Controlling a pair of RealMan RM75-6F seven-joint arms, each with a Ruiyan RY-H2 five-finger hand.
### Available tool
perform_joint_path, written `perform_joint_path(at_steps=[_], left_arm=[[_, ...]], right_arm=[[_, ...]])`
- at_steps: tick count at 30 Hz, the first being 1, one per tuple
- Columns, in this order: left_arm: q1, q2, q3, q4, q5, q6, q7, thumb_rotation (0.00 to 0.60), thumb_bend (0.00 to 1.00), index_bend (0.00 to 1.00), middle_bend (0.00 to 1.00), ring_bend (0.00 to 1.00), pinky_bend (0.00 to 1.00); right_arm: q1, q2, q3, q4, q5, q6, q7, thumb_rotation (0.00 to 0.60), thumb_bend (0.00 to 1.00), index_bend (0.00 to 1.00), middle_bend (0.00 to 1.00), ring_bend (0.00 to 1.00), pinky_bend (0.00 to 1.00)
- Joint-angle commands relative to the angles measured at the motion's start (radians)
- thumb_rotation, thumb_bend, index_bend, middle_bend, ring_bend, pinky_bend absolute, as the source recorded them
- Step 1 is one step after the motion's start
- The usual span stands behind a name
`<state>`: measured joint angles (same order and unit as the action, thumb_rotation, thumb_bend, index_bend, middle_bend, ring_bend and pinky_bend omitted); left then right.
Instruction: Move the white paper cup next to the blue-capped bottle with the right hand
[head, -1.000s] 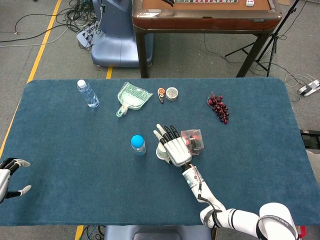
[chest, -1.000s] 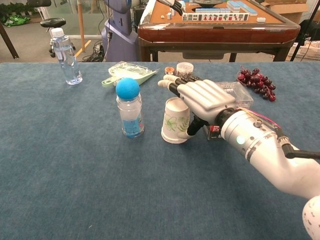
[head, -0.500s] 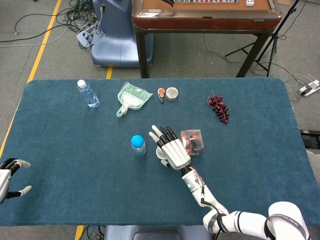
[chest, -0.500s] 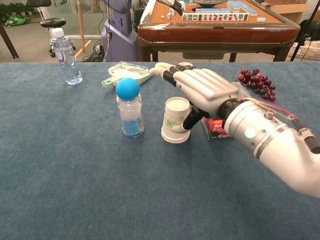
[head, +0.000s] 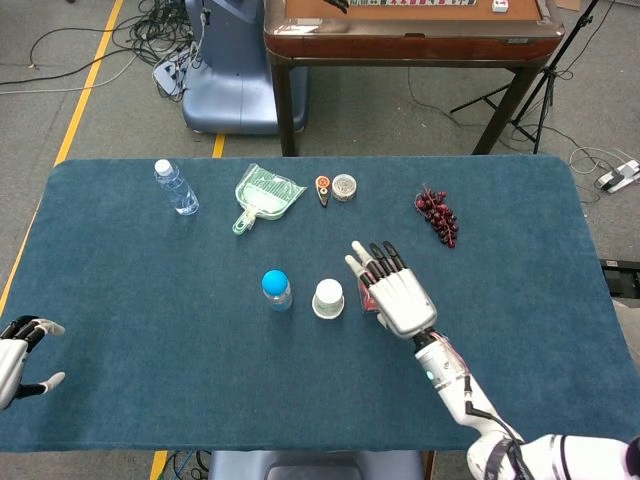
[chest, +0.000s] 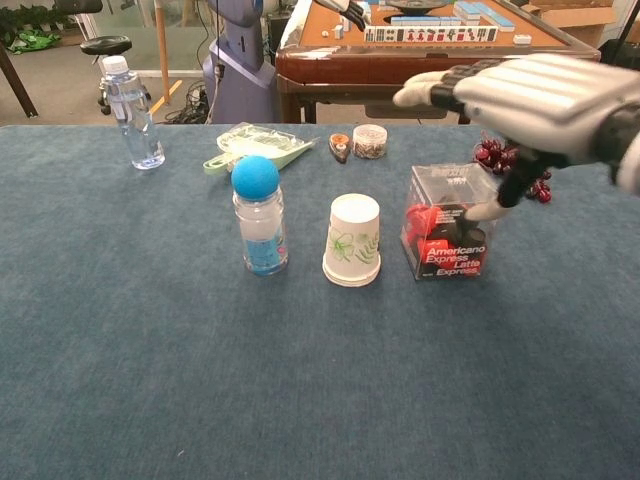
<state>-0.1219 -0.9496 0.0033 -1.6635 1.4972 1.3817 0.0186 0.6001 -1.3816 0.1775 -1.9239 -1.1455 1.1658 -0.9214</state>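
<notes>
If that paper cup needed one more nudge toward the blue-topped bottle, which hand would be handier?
Probably the right hand: it hovers open just beside the white paper cup, over the clear box. The left hand sits at the table's far left edge, well away from the cup and the blue-capped bottle.

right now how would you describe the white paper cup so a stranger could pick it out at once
On the blue table, look near the middle for the blue-capped bottle. The white paper cup stands upside down beside it, between it and the clear box with red contents. It is the only opaque white thing there, with a faint green leaf print.
</notes>
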Motion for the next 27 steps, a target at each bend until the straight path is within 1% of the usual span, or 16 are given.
perform_joint_path(at_steps=[1, 4, 8, 11, 13, 17, 22, 25, 27], left_arm=[[0.002, 0.005, 0.001, -0.023, 0.012, 0.013, 0.031, 0.6, 0.06, 0.35, 0.31, 0.2, 0.43], [0.004, 0.01, 0.003, -0.046, 0.024, 0.024, 0.06, 0.6, 0.06, 0.35, 0.31, 0.2, 0.43], [0.01, 0.02, 0.009, -0.077, 0.043, 0.04, 0.096, 0.6, 0.06, 0.35, 0.31, 0.2, 0.43], [0.012, 0.031, 0.014, -0.108, 0.048, 0.041, 0.135, 0.6, 0.06, 0.34, 0.31, 0.2, 0.43], [0.014, 0.039, 0.017, -0.129, 0.046, 0.037, 0.161, 0.6, 0.06, 0.34, 0.31, 0.2, 0.41], [0.021, 0.047, 0.016, -0.177, 0.033, 0.047, 0.217, 0.6, 0.06, 0.33, 0.31, 0.19, 0.39], [0.038, 0.048, 0.003, -0.216, 0.003, 0.079, 0.257, 0.6, 0.06, 0.32, 0.3, 0.19, 0.39], [0.044, 0.039, -0.006, -0.222, -0.017, 0.091, 0.262, 0.6, 0.06, 0.31, 0.3, 0.19, 0.39], [0.043, 0.035, -0.006, -0.22, -0.024, 0.086, 0.267, 0.6, 0.06, 0.31, 0.3, 0.19, 0.39]], right_arm=[[-0.072, 0.136, -0.055, -0.12, 0.056, 0.077, -0.057, 0.6, 0.0, 0.06, 0.03, 0.0, 0.07], [-0.128, 0.215, -0.096, -0.177, 0.031, 0.132, -0.025, 0.6, 0.0, 0.06, 0.03, 0.0, 0.07], [-0.202, 0.29, -0.152, -0.217, -0.015, 0.199, 0.024, 0.6, 0.0, 0.06, 0.03, 0.0, 0.07], [-0.262, 0.331, -0.194, -0.234, -0.055, 0.25, 0.072, 0.6, 0.0, 0.06, 0.03, 0.0, 0.07], [-0.297, 0.35, -0.216, -0.238, -0.086, 0.28, 0.105, 0.6, 0.0, 0.07, 0.03, 0.0, 0.07], [-0.379, 0.378, -0.258, -0.222, -0.159, 0.352, 0.197, 0.6, 0.0, 0.06, 0.03, 0.0, 0.07], [-0.456, 0.41, -0.283, -0.183, -0.198, 0.412, 0.304, 0.6, 0.0, 0.07, 0.03, 0.0, 0.07], [-0.491, 0.423, -0.284, -0.148, -0.219, 0.435, 0.377, 0.6, 0.0, 0.08, 0.03, 0.0, 0.07], [-0.498, 0.437, -0.284, -0.148, -0.215, 0.428, 0.397, 0.6, 0.0, 0.08, 0.03, 0.0, 0.07]])
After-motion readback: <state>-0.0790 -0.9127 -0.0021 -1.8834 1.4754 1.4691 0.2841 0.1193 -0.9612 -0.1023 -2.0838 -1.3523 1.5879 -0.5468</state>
